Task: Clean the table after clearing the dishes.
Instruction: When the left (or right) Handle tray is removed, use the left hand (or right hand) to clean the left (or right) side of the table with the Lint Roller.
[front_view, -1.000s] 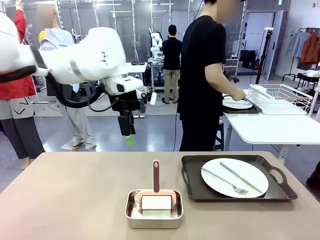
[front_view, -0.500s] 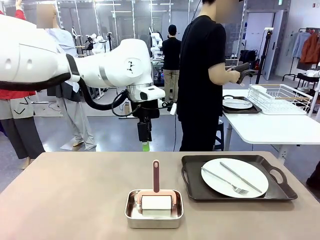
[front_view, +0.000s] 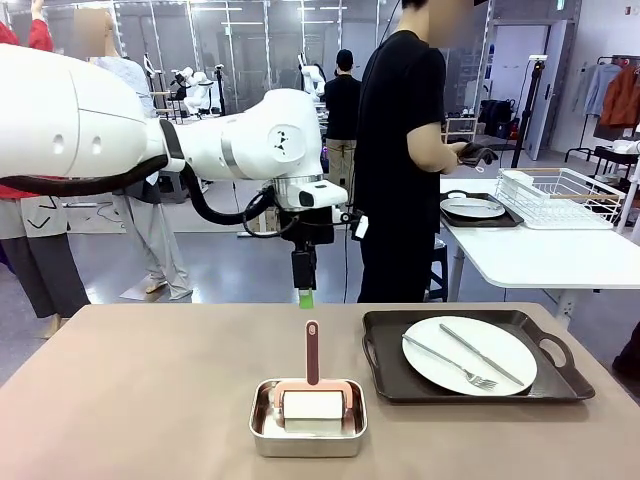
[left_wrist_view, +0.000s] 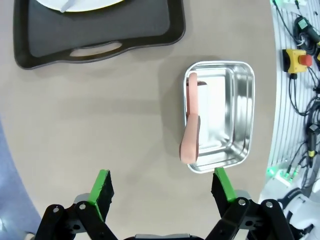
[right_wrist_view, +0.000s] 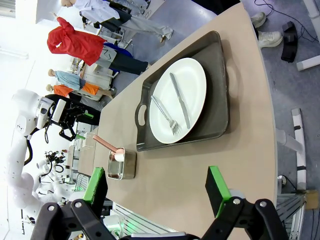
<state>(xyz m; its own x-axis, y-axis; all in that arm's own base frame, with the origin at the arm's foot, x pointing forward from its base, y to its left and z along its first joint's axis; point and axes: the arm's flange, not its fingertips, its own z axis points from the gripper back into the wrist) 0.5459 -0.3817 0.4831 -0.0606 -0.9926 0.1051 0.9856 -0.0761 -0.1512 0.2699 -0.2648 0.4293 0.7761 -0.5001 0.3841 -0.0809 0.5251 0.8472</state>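
- Beige-brown table, person standing beyond: dark tray with plate near right edge, steel pan at front edge.
- Left gripper hangs over table, pointing down, jaws spread; right gripper likewise spread.

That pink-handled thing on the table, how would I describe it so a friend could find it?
Start at the big beige table; around its middle sits a small steel pan, just left of the dark tray holding a white plate. In the pan rests a white roller. Its upright pink handle sets it apart from the flat silver cutlery nearby.
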